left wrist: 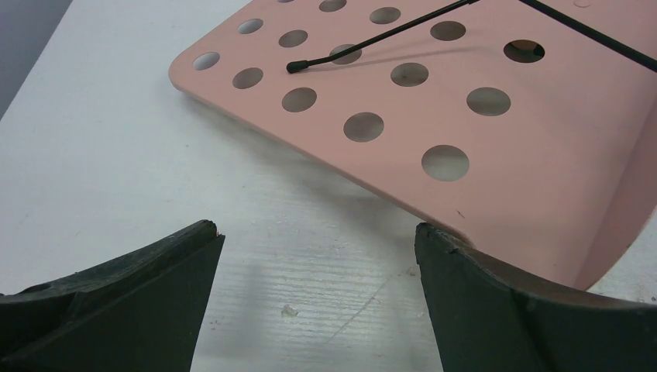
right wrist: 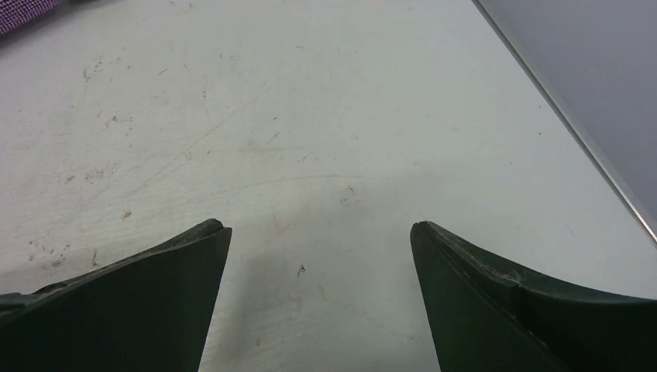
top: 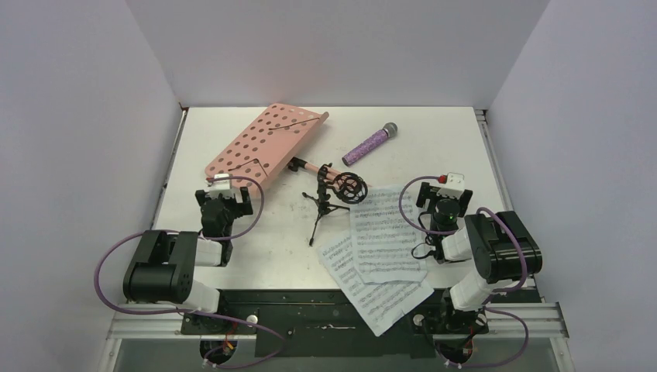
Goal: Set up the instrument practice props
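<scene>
The pink perforated music stand (top: 263,142) lies flat at the back left, its pink pole (top: 316,167) pointing right; its desk also fills the left wrist view (left wrist: 465,116). The small black tripod mic stand (top: 333,198) stands upright in the middle. The glittery purple microphone (top: 370,144) lies at the back centre; a corner of it shows in the right wrist view (right wrist: 19,12). White sheet-music pages (top: 380,252) lie overlapped at the front centre. My left gripper (top: 223,190) is open and empty just before the stand's near corner. My right gripper (top: 443,188) is open and empty over bare table.
Grey walls close in the white table (top: 418,124) on three sides. A metal rail (top: 486,147) runs along the table's right edge, also seen in the right wrist view (right wrist: 573,132). The arm bases and purple cables (top: 116,263) sit at the front edge.
</scene>
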